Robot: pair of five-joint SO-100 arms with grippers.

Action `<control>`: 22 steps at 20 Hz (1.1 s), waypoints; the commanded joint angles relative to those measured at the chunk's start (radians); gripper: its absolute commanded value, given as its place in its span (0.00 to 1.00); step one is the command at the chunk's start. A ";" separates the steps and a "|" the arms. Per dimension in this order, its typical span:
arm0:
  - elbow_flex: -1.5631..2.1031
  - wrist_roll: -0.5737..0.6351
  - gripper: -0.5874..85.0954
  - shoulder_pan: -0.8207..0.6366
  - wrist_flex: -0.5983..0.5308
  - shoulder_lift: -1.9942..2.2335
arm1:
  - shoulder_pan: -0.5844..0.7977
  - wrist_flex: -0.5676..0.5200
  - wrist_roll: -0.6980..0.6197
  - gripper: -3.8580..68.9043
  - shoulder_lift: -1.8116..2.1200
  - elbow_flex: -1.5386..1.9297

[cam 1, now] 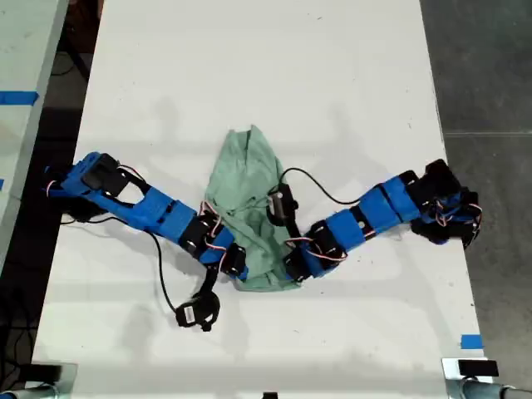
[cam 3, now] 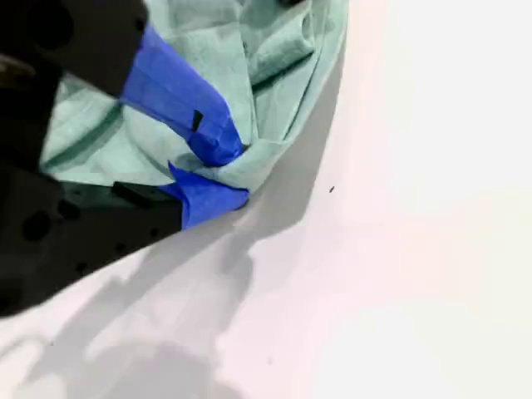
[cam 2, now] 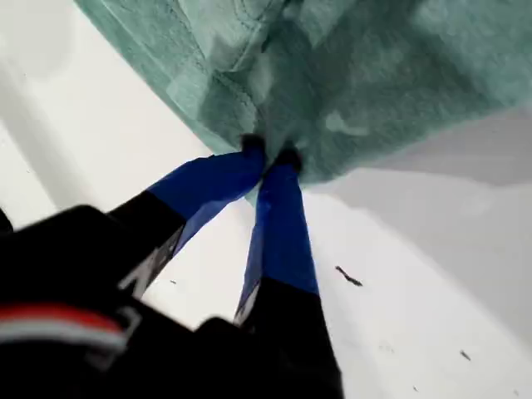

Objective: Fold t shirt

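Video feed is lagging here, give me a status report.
My first gripper shut on the t shirt's edge. My second gripper shut on another edge. T shirt bunched, not folded. Nothing in the way.

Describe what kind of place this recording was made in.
Probably a lab or workshop: a plain white table, blue tape marks at its edge and on the next table, and two cabled blue arms working a t shirt.

No text, label, brand or number can be read anywhere.
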 commanded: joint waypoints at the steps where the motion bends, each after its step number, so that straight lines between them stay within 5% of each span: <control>1: -0.025 0.029 0.00 0.037 0.002 0.175 | -0.017 -0.009 -0.058 0.07 -0.002 -0.199; 5: 0.028 0.071 0.00 -0.009 0.034 0.360 | 0.037 -0.124 -0.195 0.07 0.061 -0.345; 9: 0.097 0.080 0.00 -0.140 0.210 0.558 | 0.202 -0.235 -0.310 0.08 0.160 -0.316; 12: 0.347 0.086 0.00 -0.290 0.270 0.802 | 0.357 -0.210 -0.342 0.09 0.196 -0.284; 19: 1.015 0.186 0.00 -0.649 0.120 1.404 | 0.649 -0.067 -0.359 0.10 0.264 -0.222; 22: 1.026 0.195 0.19 -0.683 0.146 1.328 | 0.752 -0.041 -0.339 0.29 0.394 -0.061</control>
